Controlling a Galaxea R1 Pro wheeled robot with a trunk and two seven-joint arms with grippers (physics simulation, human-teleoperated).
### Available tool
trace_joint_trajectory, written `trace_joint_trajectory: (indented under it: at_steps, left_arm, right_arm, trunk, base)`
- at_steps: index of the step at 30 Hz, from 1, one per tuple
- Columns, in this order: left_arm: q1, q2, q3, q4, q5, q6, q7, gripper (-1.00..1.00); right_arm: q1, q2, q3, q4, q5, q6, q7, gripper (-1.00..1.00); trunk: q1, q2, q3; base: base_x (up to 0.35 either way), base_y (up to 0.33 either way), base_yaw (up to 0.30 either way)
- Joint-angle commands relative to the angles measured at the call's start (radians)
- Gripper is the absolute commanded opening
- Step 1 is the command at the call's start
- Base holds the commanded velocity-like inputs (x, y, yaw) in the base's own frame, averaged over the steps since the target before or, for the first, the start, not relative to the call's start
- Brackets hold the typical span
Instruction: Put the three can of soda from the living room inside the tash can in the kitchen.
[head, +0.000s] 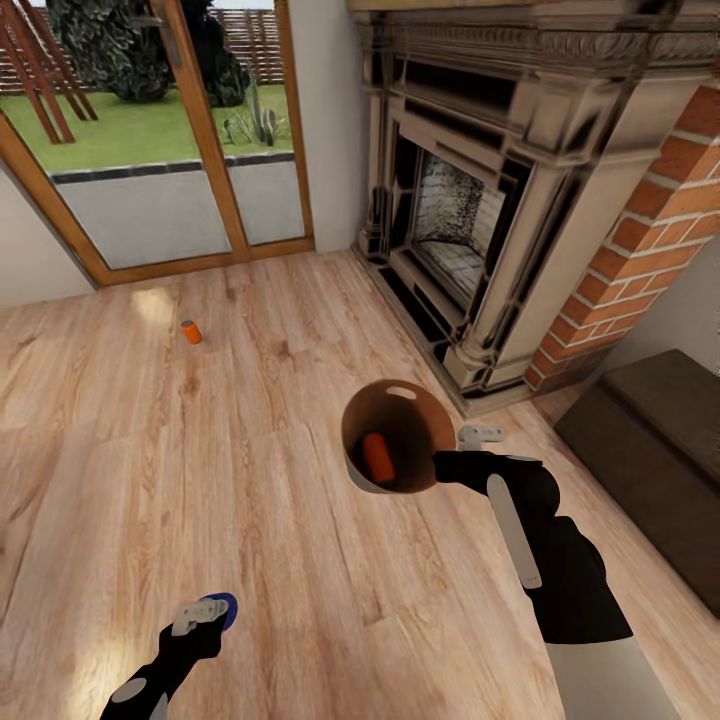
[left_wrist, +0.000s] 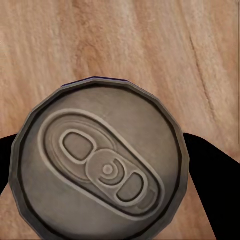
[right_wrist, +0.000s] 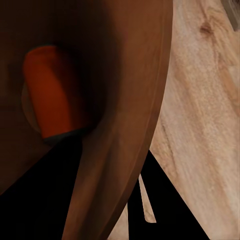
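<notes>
Two orange cans, one blue can, one bin, two pincers.

Orange can in the brown-lined bin; another orange can (pale wood floor); red-brick fireplace.

A pale wood floor runs from near to far, where wood-framed glass doors stand at far left, an ornate fireplace with red brick at far right, and a dark low bench at right.
</notes>
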Motion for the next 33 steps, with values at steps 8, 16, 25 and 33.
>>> trace_joint_trajectory:
  at_steps: [8,16,25,33]
  left_arm:
    - [0.000,0.000,0.001,0.000,0.000,0.000,0.000,-1.00]
    - [0.000,0.000,0.001,0.000,0.000,0.000,0.000,-1.00]
    - [0.000,0.000,0.001,-0.001,0.000,0.000,0.000,-1.00]
    - [0.000,0.000,0.001,-0.001,0.000,0.000,0.000,-1.00]
  right_arm:
    - [0.000,0.000,0.001,0.000,-0.020,-0.001,0.000,-1.00]
    - [0.001,0.000,0.001,0.000,-0.020,-0.001,0.000,-1.00]
    - [0.001,0.000,0.001,0.000,-0.020,-0.001,0.000,-1.00]
    - [0.001,0.000,0.002,0.000,-0.020,-0.001,0.000,-1.00]
  trunk:
    - [-0.031,0.056,0.038]
    - [-0.062,0.112,0.076]
    - [-0.096,0.175,0.119]
    - [-0.127,0.231,0.157]
  base:
    - [0.000,0.000,0.000]
    - [0.000,0.000,0.000]
    - [0.000,0.000,0.000]
    - [0.000,0.000,0.000]
